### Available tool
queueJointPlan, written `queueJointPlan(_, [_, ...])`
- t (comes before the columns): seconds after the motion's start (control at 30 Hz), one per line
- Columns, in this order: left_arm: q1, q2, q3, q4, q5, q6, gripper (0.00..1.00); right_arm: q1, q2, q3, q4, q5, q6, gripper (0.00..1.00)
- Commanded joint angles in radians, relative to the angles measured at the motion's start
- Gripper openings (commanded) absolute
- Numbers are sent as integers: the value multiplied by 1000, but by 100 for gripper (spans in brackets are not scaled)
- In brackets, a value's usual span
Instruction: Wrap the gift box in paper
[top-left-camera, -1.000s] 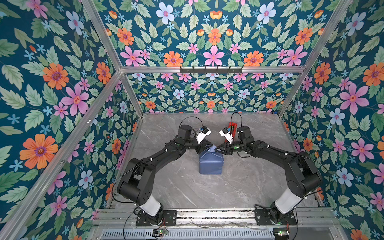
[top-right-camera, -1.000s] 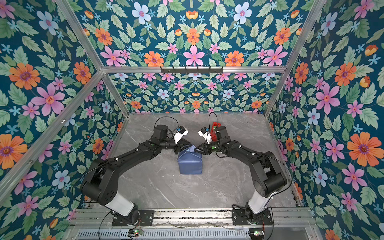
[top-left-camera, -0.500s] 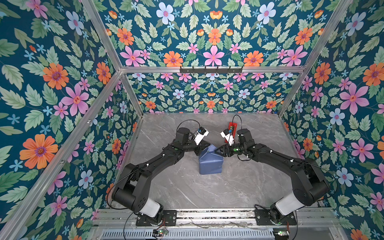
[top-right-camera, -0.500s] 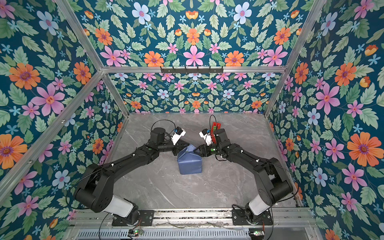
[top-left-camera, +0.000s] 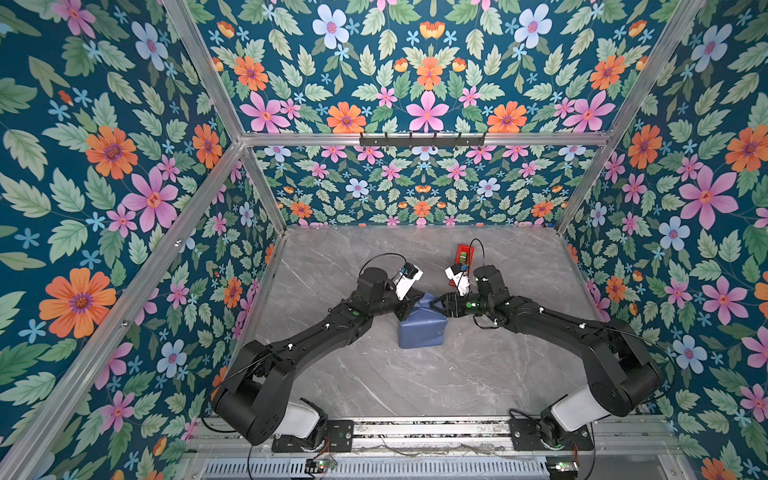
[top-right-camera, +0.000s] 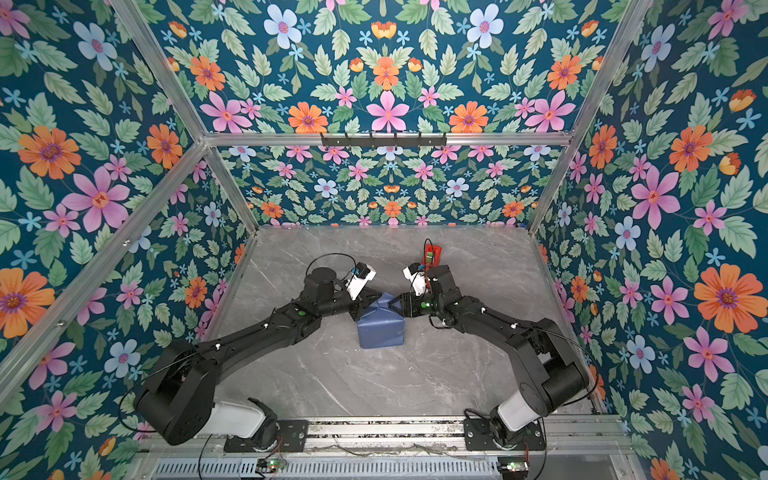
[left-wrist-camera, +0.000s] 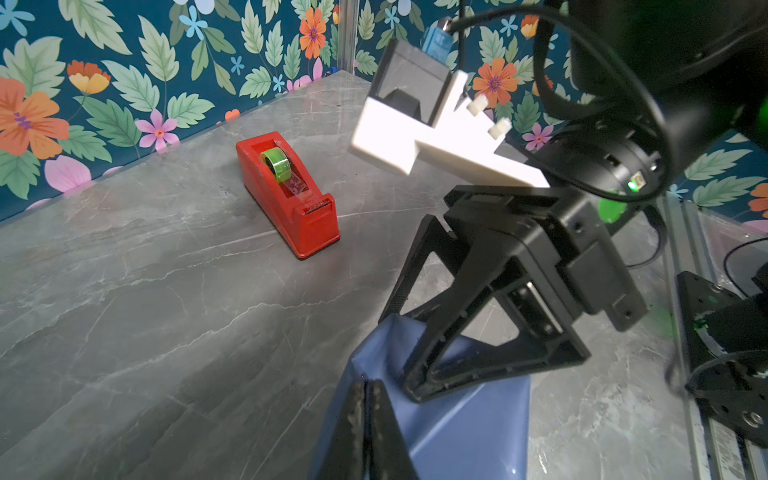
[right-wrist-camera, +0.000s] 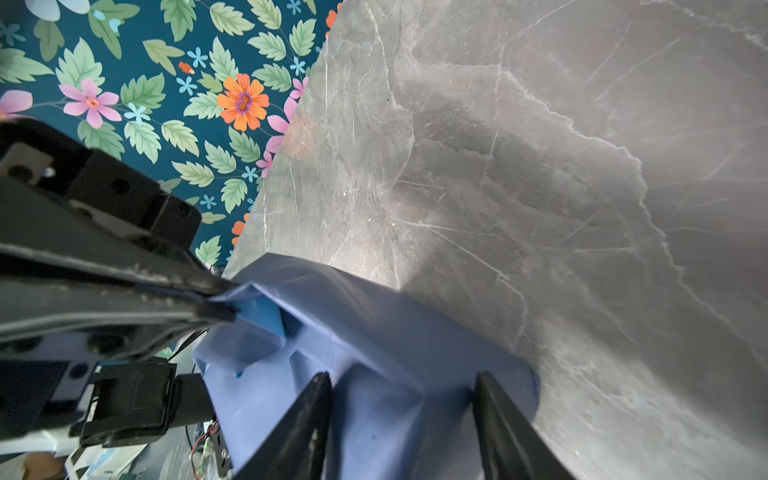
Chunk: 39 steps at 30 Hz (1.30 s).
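Mid-table (top-left-camera: 457, 374), near red dispenser (top-left-camera: 464, 255): paper (top-left-camera: 422, 330) folded into parcel, box hidden. L gripper (right-wrist-camera: 230, 300) clamped on far-end flap; R gripper (right-wrist-camera: 401, 384) jaws apart, straddling paper.

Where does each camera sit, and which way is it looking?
Top views: high above the front, looking down on the table; both show left arm, right arm, paper.
Left wrist: on the left arm, facing the tape dispenser; shows left tool shut, right tool.
Right wrist: on the right arm, facing the paper; shows right tool open.
Shared: all see the paper.
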Motion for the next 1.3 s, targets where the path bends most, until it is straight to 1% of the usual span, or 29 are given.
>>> queueJointPlan(0.0, [-23, -11, -13, 26, -54, -11, 8, 7, -1, -11, -7, 38, 33, 55])
queueJointPlan(0.23, [-63, -42, -59, 36, -82, -33, 9, 11, -6, -30, 12, 49, 56, 55])
queueJointPlan(0.43, [-68, -60, -96, 36, -77, -47, 9, 12, -6, -38, 20, 52, 59, 55])
queueJointPlan(0.5, [-70, -66, -104, 34, -81, -49, 8, 12, -7, -31, 20, 39, 59, 55])
queueJointPlan(0.63, [-70, -65, -114, 33, -92, -49, 7, 11, -14, 12, -9, -23, 70, 57])
queueJointPlan(0.73, [-70, -60, -114, 34, -92, -52, 7, 10, -41, 10, -15, -37, 85, 58])
queueJointPlan(1.0, [-70, -57, -111, 41, -94, -63, 6, 11, -106, -41, -68, -9, 79, 58])
queueJointPlan(1.27, [-71, -66, -105, 71, -55, -96, 6, 10, -108, -82, -70, 36, 103, 55])
